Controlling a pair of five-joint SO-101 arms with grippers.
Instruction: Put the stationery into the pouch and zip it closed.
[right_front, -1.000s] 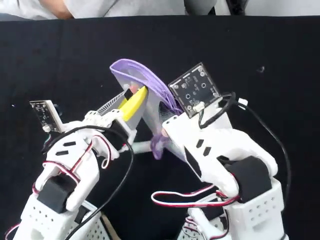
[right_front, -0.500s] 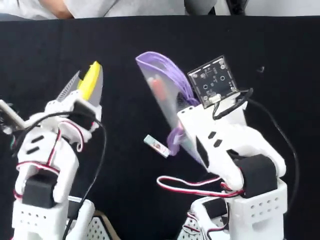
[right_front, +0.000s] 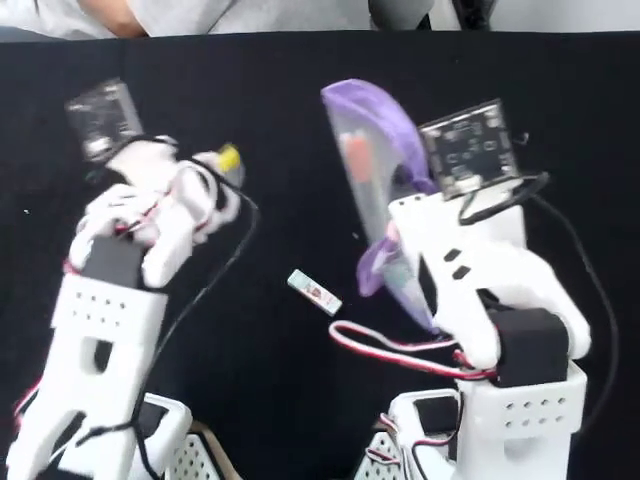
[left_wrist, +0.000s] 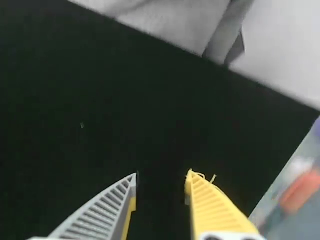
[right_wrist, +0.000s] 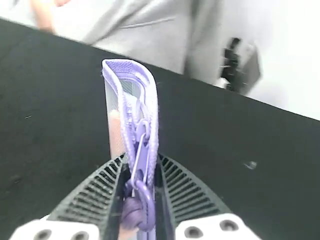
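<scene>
High view: overhead, far, facing down over table (right_front: 300, 100). Wrist views: close, low, facing forward; all three share pouch (right_front: 380, 140).

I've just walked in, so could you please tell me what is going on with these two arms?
The right claw is shut on the purple pouch, holding it up off the black table with an orange item visible inside. The left claw is open and empty, off to the pouch's side. One small white item lies on the table between the arms, outside the pouch.
</scene>
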